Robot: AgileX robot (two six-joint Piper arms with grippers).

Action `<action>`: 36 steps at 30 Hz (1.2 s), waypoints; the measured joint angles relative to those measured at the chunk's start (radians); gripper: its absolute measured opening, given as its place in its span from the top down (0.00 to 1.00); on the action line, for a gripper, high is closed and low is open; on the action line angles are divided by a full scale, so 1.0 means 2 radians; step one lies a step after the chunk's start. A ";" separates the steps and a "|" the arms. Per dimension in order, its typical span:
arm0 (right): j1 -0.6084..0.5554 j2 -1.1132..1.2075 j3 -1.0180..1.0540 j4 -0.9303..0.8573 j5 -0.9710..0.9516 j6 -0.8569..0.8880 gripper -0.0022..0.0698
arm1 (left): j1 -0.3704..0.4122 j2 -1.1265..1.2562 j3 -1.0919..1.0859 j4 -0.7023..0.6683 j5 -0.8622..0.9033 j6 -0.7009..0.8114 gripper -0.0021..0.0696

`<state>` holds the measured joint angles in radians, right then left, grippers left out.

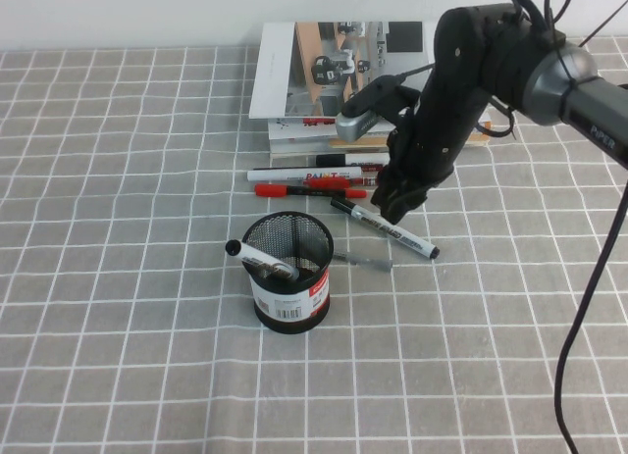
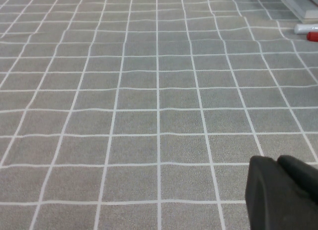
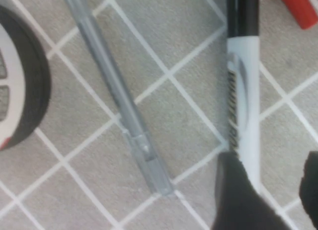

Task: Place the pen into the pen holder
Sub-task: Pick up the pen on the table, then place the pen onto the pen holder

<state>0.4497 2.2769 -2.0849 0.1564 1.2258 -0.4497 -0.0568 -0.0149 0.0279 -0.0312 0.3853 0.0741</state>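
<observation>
The pen [image 1: 385, 228] lies slanted on the checked cloth just right of the pen holder [image 1: 287, 273], a black mesh cup with a white and red label. My right gripper [image 1: 397, 201] hangs low over the pen's white barrel. In the right wrist view the pen [image 3: 243, 91] runs beneath the left finger of the right gripper [image 3: 271, 183]. It lies on the cloth below the fingers. The holder's base [image 3: 22, 86] shows at the edge. My left gripper [image 2: 277, 163] hovers over bare cloth, its fingers together and holding nothing.
Another black-capped white pen [image 1: 261, 259] leans inside the holder. A grey translucent pen [image 1: 363, 262] lies between the holder and the pen. Behind them are a white PAINT marker [image 1: 304, 174], a red pen [image 1: 309, 190] and a stack of books [image 1: 334, 81].
</observation>
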 joint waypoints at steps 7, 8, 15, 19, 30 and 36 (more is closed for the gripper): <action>0.000 0.022 0.000 0.033 0.000 -0.012 0.63 | 0.000 0.000 0.000 0.000 0.000 0.000 0.98; 0.001 0.027 0.000 0.033 0.000 -0.016 0.63 | 0.000 0.000 0.000 0.000 0.000 0.000 0.98; 0.013 0.042 -0.001 -0.002 -0.002 -0.022 0.75 | 0.000 0.000 0.000 0.000 0.000 0.000 0.98; 0.015 0.042 -0.001 -0.008 -0.004 -0.019 0.83 | 0.000 0.000 0.000 0.000 0.000 0.000 0.98; -0.004 -0.021 0.000 0.035 0.000 0.000 0.83 | 0.000 0.000 0.000 0.000 0.000 0.000 0.98; -0.058 -0.074 0.076 0.197 -0.008 -0.052 0.83 | 0.000 0.000 0.000 0.000 0.000 0.000 0.98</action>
<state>0.3340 2.1280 -1.9331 0.5503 1.2089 -0.5530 -0.0568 -0.0149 0.0279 -0.0312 0.3853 0.0741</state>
